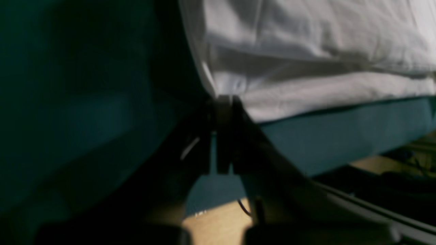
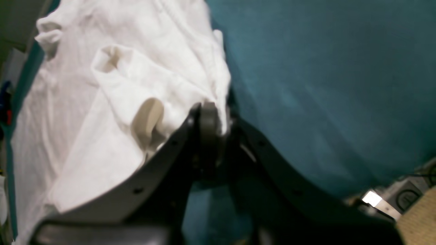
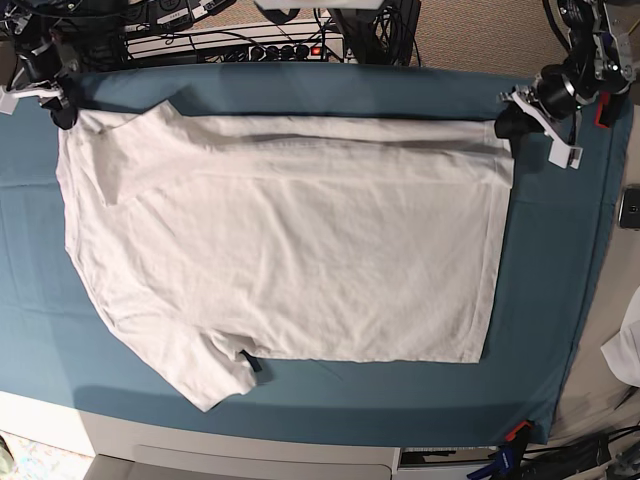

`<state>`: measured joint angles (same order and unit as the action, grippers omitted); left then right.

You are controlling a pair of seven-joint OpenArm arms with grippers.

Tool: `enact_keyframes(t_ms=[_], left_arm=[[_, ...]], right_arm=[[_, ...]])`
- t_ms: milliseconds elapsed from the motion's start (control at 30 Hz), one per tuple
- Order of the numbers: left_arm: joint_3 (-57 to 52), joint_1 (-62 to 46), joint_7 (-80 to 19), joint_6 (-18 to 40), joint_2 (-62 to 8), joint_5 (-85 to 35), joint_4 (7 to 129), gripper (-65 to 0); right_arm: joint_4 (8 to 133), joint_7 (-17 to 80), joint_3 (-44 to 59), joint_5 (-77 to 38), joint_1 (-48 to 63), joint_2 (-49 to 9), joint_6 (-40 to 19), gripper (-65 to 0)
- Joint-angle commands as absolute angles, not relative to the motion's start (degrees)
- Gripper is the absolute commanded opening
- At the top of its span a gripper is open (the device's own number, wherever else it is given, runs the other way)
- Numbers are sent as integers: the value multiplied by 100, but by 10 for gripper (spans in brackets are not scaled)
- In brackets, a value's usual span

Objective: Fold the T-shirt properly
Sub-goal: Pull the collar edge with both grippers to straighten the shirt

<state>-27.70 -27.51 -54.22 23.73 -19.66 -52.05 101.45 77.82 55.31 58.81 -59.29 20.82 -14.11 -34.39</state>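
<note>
The white T-shirt lies spread on the teal table cover with its far edge held up by both grippers, neck end to the left and hem to the right. Its far edge is doubled over in a narrow band. My right gripper is at the far left corner, shut on the shirt's shoulder edge; in the right wrist view the jaws pinch bunched white cloth. My left gripper is at the far right corner, shut on the hem corner; in the left wrist view the closed jaws hold the shirt's corner.
Power strips and cables run behind the table's far edge. A dark phone and a white cloth lie past the cover's right edge. Clamps hold the cover at the front right. The near sleeve lies close to the front edge.
</note>
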Motion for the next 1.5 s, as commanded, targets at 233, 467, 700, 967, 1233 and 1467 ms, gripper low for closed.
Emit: enact_keyframes(t_ms=[233, 467, 700, 967, 1233, 1467], left_arm=[[-3197, -3240, -5465, 2375, -2032, -5269, 10503, -650], [-3363, -3369, -5518, 2379, -2005, -5360, 10503, -650], [-3361, -3474, -5559, 2381, -1984, -5402, 10503, -650], [-3361, -3476, -5548, 2462, -1984, -5395, 10503, -650], [-3363, -3476, -5336, 2858, -1984, -5068, 10503, -364], [-3363, -3444, -5249, 2856, -1986, -4558, 10503, -364]], right_arm=[[7918, 5446, 5937, -6084, 2432, -1835, -3472, -650], [7918, 5520, 5935, -6086, 2512, -1986, -3470, -650], [7918, 5551, 5935, -6173, 2716, -1984, -3470, -650], [7918, 5546, 5935, -6191, 2777, -1984, -3472, -650], [7918, 5166, 5935, -6101, 2777, -1984, -3811, -584], [7918, 4281, 5937, -5465, 2773, -1986, -3809, -584]])
